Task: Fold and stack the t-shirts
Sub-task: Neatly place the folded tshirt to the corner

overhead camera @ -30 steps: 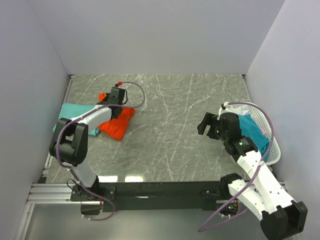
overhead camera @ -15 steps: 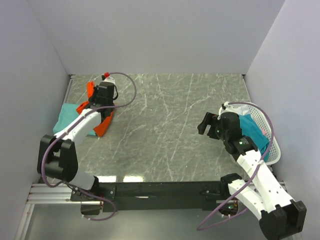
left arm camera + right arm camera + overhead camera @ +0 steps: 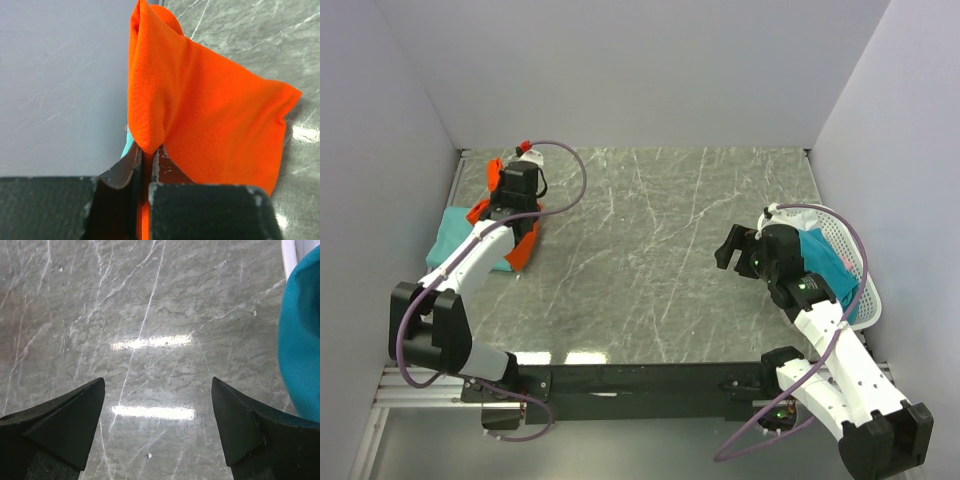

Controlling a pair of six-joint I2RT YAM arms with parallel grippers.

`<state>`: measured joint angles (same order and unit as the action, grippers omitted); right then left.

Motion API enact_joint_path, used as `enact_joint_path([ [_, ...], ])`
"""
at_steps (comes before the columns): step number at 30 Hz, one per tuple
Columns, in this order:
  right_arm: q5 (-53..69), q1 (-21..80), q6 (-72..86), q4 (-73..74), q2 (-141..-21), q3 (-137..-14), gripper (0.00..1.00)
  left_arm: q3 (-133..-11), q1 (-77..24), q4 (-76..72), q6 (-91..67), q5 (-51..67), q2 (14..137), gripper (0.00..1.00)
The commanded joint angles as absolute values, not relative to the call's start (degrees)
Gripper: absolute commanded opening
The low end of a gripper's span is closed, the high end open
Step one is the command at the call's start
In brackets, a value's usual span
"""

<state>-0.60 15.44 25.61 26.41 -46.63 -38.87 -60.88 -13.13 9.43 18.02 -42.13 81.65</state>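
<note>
**A:** What did the left gripper (image 3: 147, 156) have hold of?

**B:** It was pinched nearly shut on a fold of the orange-red t-shirt (image 3: 215, 115). The cloth rose in a ridge from between the jaws and spread toward the right of the wrist view.

**A:** Where was that in the overhead view?

**B:** In the upper left, close to the side wall. A second earlier that gripper had been further toward the middle of the table (image 3: 660, 230), with the shirt lying just right of the folded teal t-shirt (image 3: 448, 238). By this moment it had swung left and back, and the orange-red cloth had trailed along under the arm, so it partly overlapped the teal one's right edge.

**A:** So was it stacking?

**B:** That was my reading: the folded orange-red shirt was being carried onto the teal one. It was not laid flat yet, and it was still bunched and lifted at the grip.

**A:** And the other side?

**B:** The right gripper (image 3: 158, 385) had not moved. Its jaws stood wide apart over bare table and held nothing. Just to its right sat the white basket (image 3: 842, 225) with a turquoise shirt (image 3: 825, 258) still in it. I judged that shirt was still waiting to be folded.
</note>
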Motion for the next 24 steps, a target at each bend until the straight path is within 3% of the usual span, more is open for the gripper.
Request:
enact_joint_path([
  [1, -0.6, 14.9, 24.7, 24.3, -45.7, -38.3, 0.93, -63.5, -12.4, 6.1, 19.4, -41.3, 78.0, 0.01],
  [12, -0.6, 14.9, 24.7, 24.5, -45.8, -38.6, 0.93, -60.6, -7.6, 2.8, 17.7, -34.5, 76.1, 0.01],
  [18, -1.0, 14.8, 24.7, 24.6, -46.2, -38.8, 0.93, -59.7, -4.3, 3.9, 15.4, -31.0, 81.5, 0.01],
  [24, -1.2, 14.6, 24.5, 24.6, -46.8, -38.8, 0.93, -62.7, -1.3, 5.4, 14.3, -36.6, 89.6, 0.01],
])
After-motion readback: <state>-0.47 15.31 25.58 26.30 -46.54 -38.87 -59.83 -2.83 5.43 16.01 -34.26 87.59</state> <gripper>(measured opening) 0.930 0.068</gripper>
